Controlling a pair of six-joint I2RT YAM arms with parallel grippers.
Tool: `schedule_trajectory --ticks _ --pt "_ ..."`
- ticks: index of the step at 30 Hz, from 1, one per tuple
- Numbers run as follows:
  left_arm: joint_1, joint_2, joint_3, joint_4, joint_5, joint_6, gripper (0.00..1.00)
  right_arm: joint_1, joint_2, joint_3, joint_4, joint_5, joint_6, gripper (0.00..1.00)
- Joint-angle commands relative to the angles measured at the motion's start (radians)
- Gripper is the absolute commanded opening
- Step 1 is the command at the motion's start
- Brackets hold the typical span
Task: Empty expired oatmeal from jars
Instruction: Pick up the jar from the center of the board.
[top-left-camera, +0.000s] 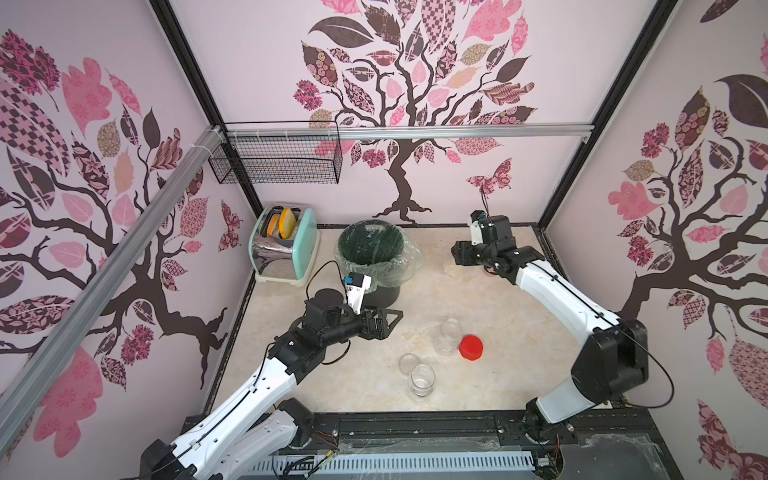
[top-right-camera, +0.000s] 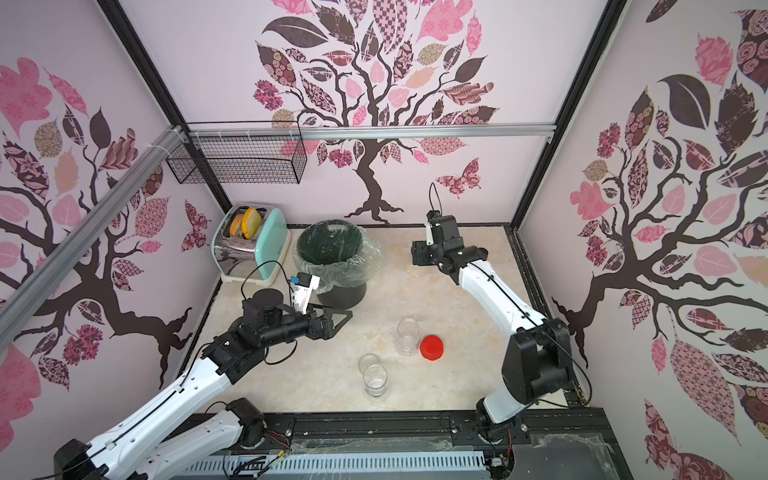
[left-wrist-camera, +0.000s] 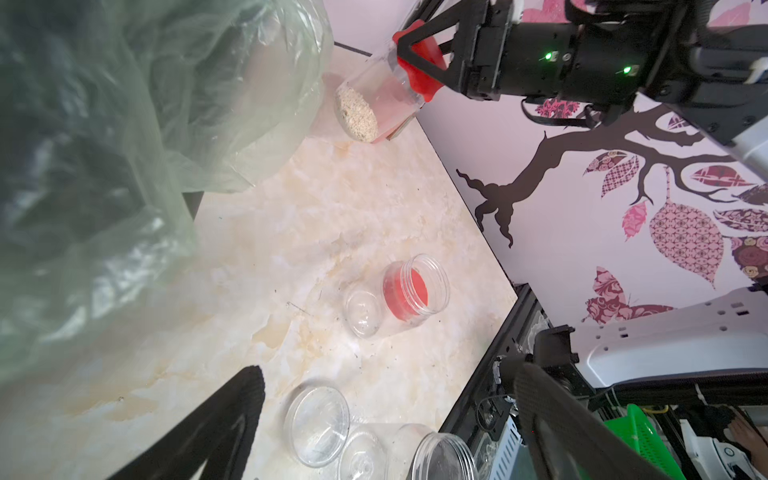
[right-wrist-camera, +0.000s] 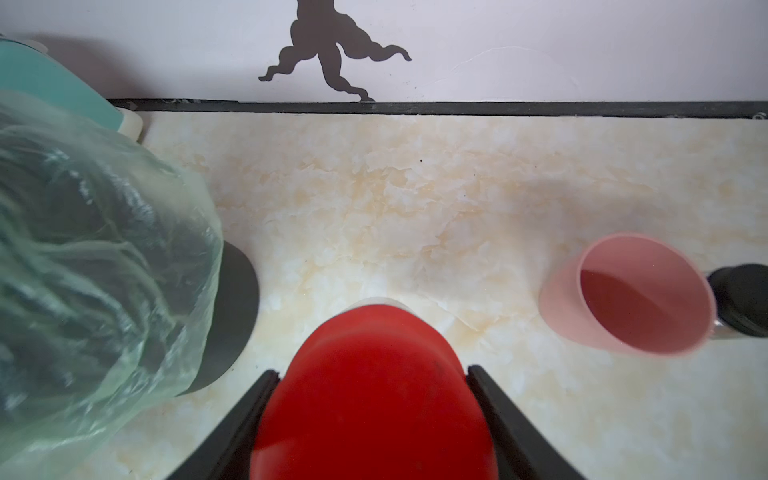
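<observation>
The right gripper (right-wrist-camera: 372, 376) is clenched on a jar's red lid (right-wrist-camera: 374, 424); the left gripper (top-left-camera: 384, 321) is spread wide and empty.
The jar (left-wrist-camera: 374, 99), with oatmeal (left-wrist-camera: 357, 114) at its bottom, sits under the right jaws, near the lined bin (top-left-camera: 405, 257). Held by the lid alone, it could slip or twist loose and scatter flakes over the marbled tabletop (top-left-camera: 353, 395). Pink tree-patterned walls (top-left-camera: 270, 62) enclose the booth.

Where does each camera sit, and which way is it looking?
Top views: high in front, looking down at the table and back wall; both arms show.
Left wrist: on the left arm, facing the right gripper on the oatmeal jar; own fingers show.
Right wrist: above the jar's red lid, facing the back wall; fingers flank it.
Shared: both wrists see the lined bin.
</observation>
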Motion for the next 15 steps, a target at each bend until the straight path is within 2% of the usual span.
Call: schedule_trajectory --ticks 1,5,10,15 --pt "-0.005 -0.061 0.002 -0.039 0.001 0.034 0.98 0.028 -0.116 -0.048 -0.043 -0.019 0.022 0.58" --pt "0.034 -0.091 0.125 -0.196 -0.082 0.102 0.98 0.070 -0.218 -0.105 -0.068 -0.016 0.020 0.58" --pt "0.247 0.004 0.238 -0.221 0.047 0.055 0.97 0.116 -0.279 -0.140 -0.083 -0.013 0.018 0.58" --pt "0.354 0.119 0.314 -0.189 0.062 -0.010 0.97 0.142 -0.295 -0.152 -0.086 -0.025 0.016 0.58"
